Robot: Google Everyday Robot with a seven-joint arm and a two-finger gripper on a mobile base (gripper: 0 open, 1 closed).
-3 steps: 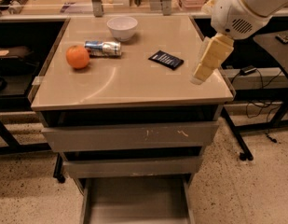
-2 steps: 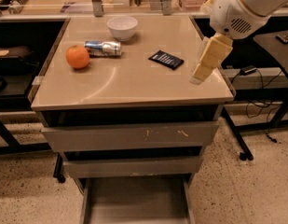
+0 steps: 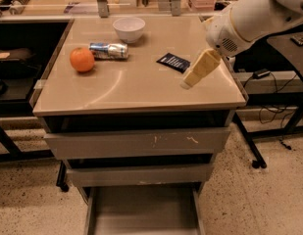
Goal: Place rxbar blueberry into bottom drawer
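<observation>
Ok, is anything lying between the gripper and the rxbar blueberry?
No. The camera view shows only bare cabinet top between the gripper, at the top's right side, and the rxbar blueberry lying flat nearby.

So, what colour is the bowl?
The bowl is white, camera view; claw hangs beside the rxbar.

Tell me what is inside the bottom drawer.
The bottom drawer shows only bare grey floor; its front end is out of view. The rxbar blueberry lies on the cabinet top, near the gripper.

Dark navy rxbar blueberry (image 3: pixel 173 62) flat on cabinet top (image 3: pixel 131 89), jaws just beside it, bottom drawer (image 3: pixel 141 215) open, grey floor
</observation>
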